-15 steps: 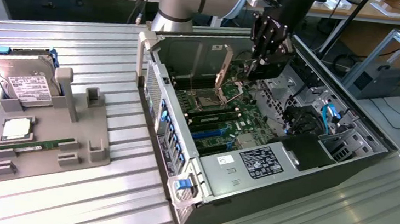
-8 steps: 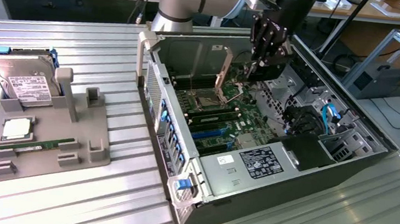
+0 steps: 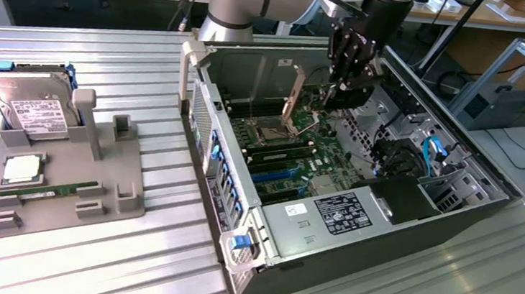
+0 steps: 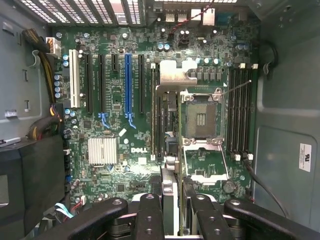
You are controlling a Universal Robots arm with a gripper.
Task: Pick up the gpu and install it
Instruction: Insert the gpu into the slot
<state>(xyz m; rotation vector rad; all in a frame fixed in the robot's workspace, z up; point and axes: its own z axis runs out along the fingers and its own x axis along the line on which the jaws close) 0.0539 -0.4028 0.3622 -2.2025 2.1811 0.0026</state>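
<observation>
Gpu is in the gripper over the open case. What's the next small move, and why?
Probably a small sideways shift toward the blue slot before lowering. The gripper holds the gpu edge-on and roughly parallel to the slots, but the card lines up nearer the CPU socket than the blue slot, so pushing down now would likely miss.

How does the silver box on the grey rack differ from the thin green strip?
The hard drive is a bulky silver box with a white label; the memory stick is a slim green strip. The hard drive stands propped upright, while the memory stick lies low. Both sit on the grey holder beside the computer case.
</observation>
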